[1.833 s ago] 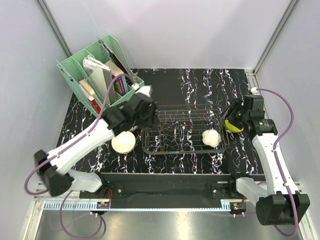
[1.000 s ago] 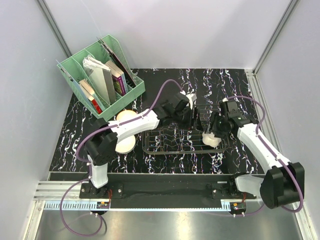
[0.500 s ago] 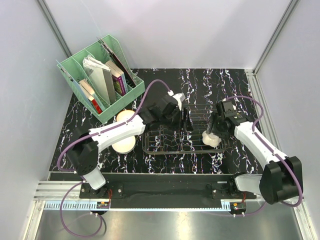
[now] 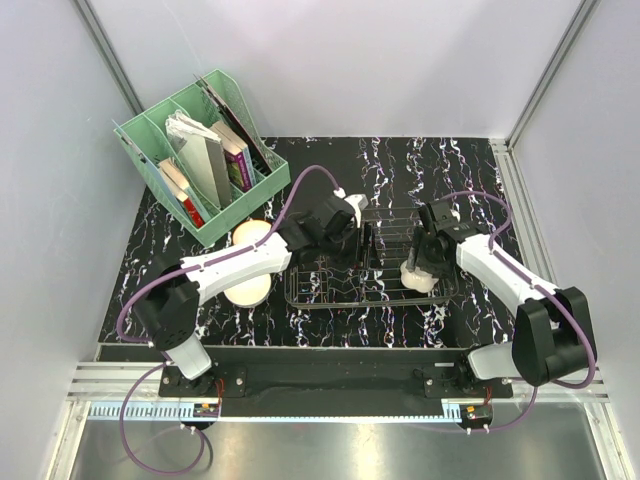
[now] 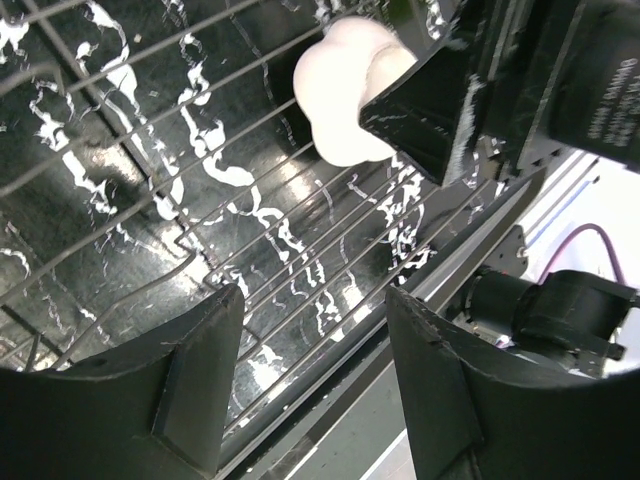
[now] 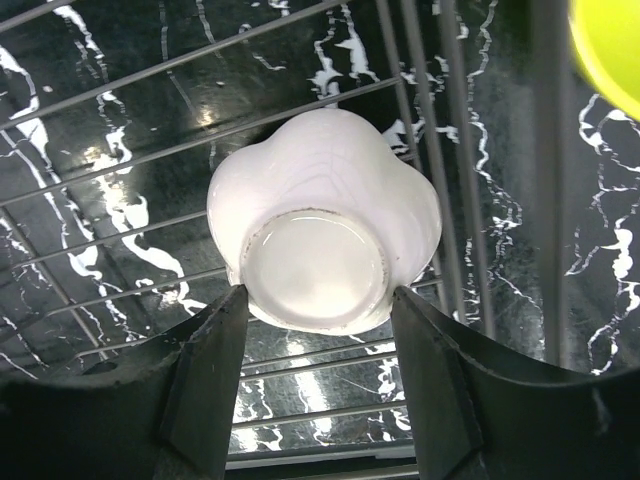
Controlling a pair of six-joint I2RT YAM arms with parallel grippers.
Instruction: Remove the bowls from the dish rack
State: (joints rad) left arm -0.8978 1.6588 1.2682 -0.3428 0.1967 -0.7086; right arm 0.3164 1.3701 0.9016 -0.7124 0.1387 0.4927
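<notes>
The dark wire dish rack (image 4: 330, 290) stands mid-table. A white scalloped bowl (image 6: 325, 235) lies upside down in its right end (image 4: 424, 283). My right gripper (image 6: 320, 295) is open, with a finger on each side of the bowl's base, just above it (image 4: 415, 265). My left gripper (image 4: 362, 245) is open and empty over the middle of the rack; its wrist view shows the rack's wires (image 5: 200, 180), the white bowl (image 5: 345, 95) and its own jaws (image 5: 315, 300). A yellow-green bowl (image 6: 610, 45) lies right of the rack. Two cream bowls (image 4: 250, 234) (image 4: 245, 287) sit on the table left of the rack.
A mint-green file organiser (image 4: 200, 150) with books stands at the back left. The table has a black marbled mat (image 4: 400, 160). Grey walls close in the sides and back. A black rail (image 4: 340, 365) runs along the near edge.
My right gripper is no longer above the yellow-green bowl and has moved left to straddle the white bowl. My left gripper swung from the cream bowls over the rack, then drew back a little left.
</notes>
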